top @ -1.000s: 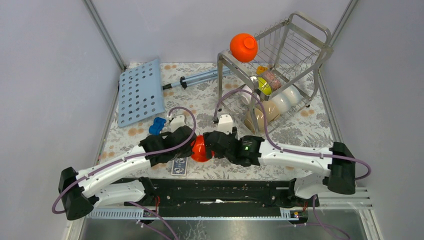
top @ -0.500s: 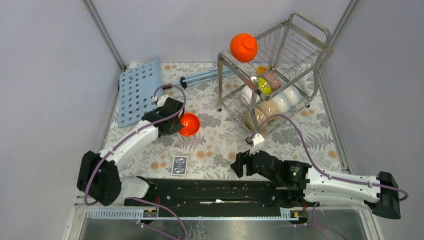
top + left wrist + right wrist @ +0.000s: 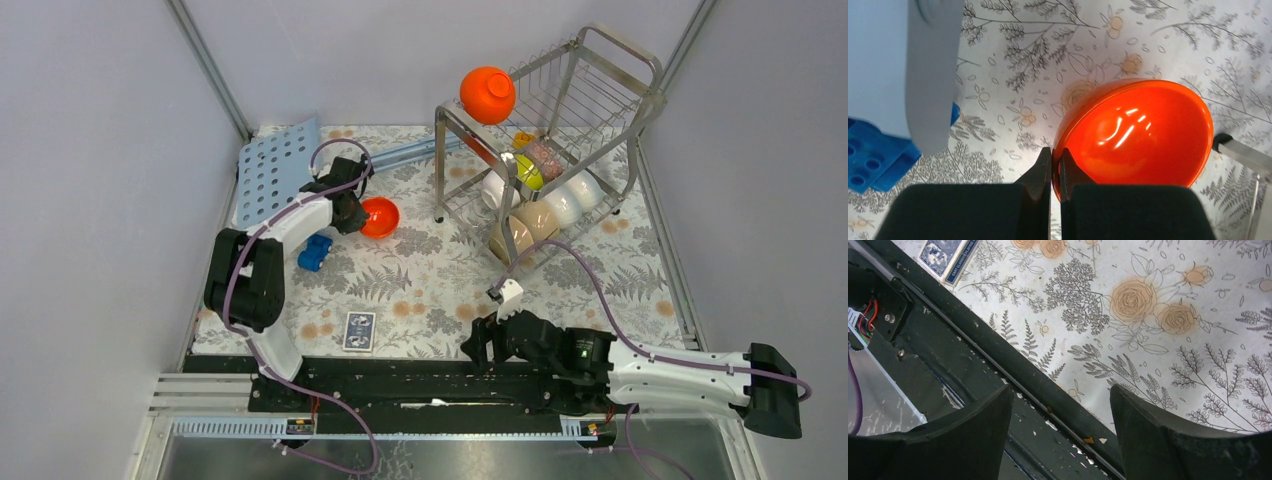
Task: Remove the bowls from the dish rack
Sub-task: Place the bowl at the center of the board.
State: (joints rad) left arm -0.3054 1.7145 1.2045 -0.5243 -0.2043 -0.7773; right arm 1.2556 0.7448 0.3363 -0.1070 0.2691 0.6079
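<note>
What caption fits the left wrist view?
Left gripper shut on the rim of an orange bowl, floral tablecloth beneath, blue block at left.

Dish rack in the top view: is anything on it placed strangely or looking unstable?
Yes. A round orange bowl sits tipped on a top corner of the shiny steel-wire dish rack, not between the rungs like the white bowls in the lower tier. It looks only perched there and might roll off.

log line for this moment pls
left gripper shut on red-orange bowl rim | right gripper open, empty | dish rack holds white bowls
</note>
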